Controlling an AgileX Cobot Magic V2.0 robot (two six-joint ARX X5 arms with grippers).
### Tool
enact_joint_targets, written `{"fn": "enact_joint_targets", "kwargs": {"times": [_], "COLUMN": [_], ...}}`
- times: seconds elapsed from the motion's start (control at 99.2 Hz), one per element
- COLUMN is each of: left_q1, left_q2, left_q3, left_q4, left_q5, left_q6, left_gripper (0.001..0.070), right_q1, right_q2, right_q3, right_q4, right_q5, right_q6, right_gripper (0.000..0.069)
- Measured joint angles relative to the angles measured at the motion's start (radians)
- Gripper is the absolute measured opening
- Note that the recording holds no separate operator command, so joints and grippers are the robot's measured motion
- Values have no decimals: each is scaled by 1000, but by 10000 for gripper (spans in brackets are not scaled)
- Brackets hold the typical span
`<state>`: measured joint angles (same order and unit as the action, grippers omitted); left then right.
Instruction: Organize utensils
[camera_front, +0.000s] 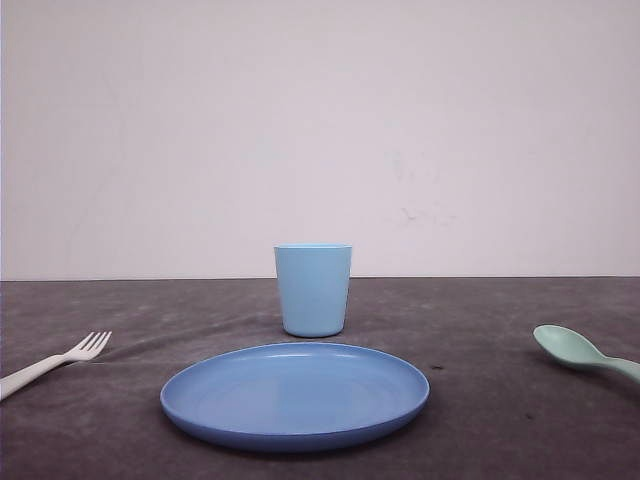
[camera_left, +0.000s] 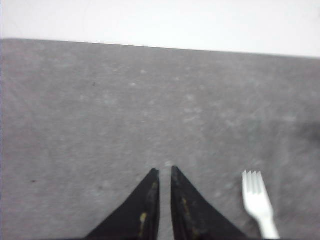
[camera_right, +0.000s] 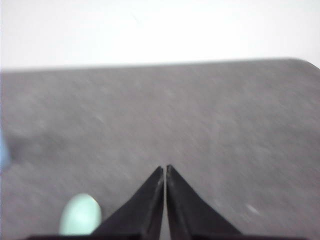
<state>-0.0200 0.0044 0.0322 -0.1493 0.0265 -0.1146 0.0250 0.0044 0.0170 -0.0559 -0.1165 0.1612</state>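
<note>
A white four-tined fork (camera_front: 55, 362) lies on the dark table at the front view's left edge, tines toward the middle. In the left wrist view the fork (camera_left: 258, 201) rests on the table beside my left gripper (camera_left: 165, 171), which is shut and holds nothing. A mint-green spoon (camera_front: 580, 351) lies at the front view's right edge, bowl toward the middle. The spoon's bowl (camera_right: 80, 215) appears in the right wrist view just beside my right gripper (camera_right: 165, 168), which is shut and empty. Both grippers hover over bare table.
A round blue plate (camera_front: 296, 394) sits at the table's centre front. A light blue cup (camera_front: 313, 289) stands upright just behind it. The grey table (camera_front: 480, 320) runs back to a plain white wall.
</note>
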Motion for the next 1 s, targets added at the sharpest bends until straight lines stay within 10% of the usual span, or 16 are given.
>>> {"fn": "enact_joint_targets", "kwargs": {"times": [0.252,0.484,0.998], "left_q1": [0,0,0], "left_q2": [5,97,537], "left_q3": [83,378,895], "left_q4": [156,40,-509], "left_q5": [23,83,130], "left_q6": [-159,-183,10], "left_gripper": [15,15,15], "right_q1": [0,0,0], "right_q2": [13,150,552], "right_q3": [189,531,958], "right_q4": [-18,-257,-734], "right_q5": [-31,-42,-41], "right_q6": [180,201,6], "right_gripper": [8,8,8]}}
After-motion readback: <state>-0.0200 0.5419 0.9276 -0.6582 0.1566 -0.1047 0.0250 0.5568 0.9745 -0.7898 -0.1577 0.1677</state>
